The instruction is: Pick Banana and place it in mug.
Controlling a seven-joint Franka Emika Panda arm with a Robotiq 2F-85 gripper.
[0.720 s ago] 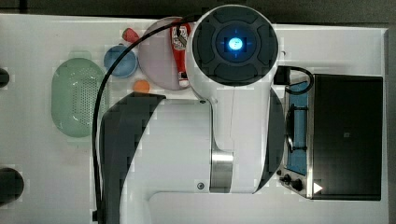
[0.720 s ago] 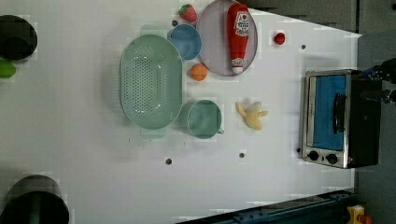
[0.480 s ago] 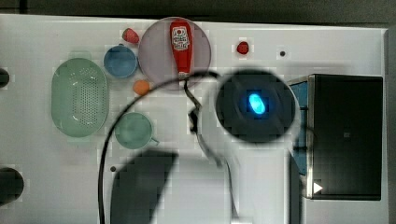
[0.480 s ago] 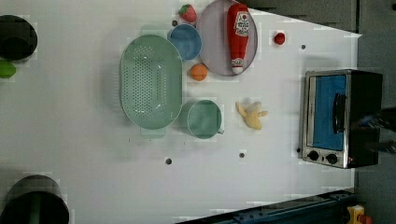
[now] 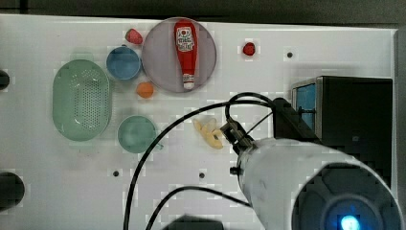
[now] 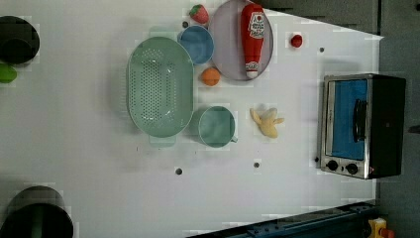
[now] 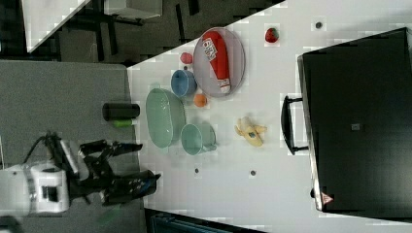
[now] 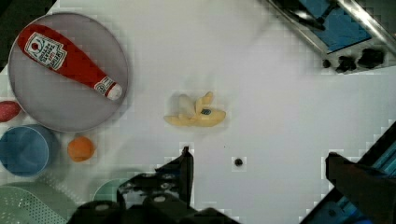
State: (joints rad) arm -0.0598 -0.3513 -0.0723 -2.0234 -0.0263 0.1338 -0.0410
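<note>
We saw the arm (image 5: pixel 306 187) reaching over the white table (image 5: pixel 287 201) from the top view's lower right, its wrist end just beside the banana (image 5: pixel 209 132). In the wrist view the gripper (image 8: pixel 259 163) looked straight down, its two dark fingers (image 8: pixel 180 170) spread wide with nothing between them, and the banana (image 8: pixel 196 114) lay flat on the table beyond the fingertips, apart from them. In the left view the banana (image 6: pixel 267 122) lay untouched, near the mug (image 6: pixel 216 126) on the left view's right and between it and the toaster oven (image 6: pixel 361 126). The mug (image 5: pixel 137 134) stood upright just beside the green colander (image 5: pixel 81 99). The ketchup bottle (image 5: pixel 186 50) lay on the grey plate (image 5: pixel 158 57), well apart from the banana.
</note>
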